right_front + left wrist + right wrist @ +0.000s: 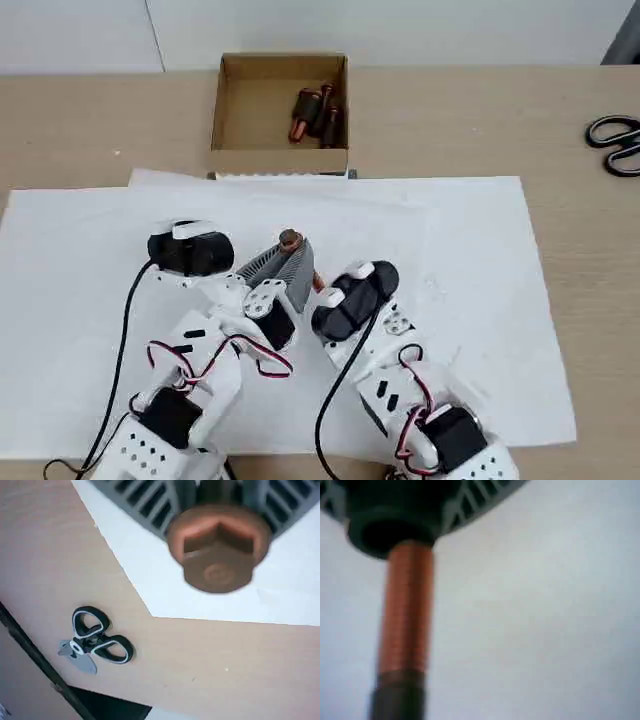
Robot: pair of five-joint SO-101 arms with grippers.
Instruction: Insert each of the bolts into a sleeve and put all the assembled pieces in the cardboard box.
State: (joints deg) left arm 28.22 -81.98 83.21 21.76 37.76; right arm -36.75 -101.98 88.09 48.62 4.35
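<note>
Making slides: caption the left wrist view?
Left gripper grips a copper bolt over white paper, scissors on the table beyond.

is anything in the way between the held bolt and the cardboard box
Nothing visible: only bare white paper lies between the bolt and the open cardboard box, whose left half is free.

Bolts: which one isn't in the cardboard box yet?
The bolt clamped in the left gripper over the white paper, its hexagonal head showing. The other bolts lie in the cardboard box beyond the paper's far edge.
</note>
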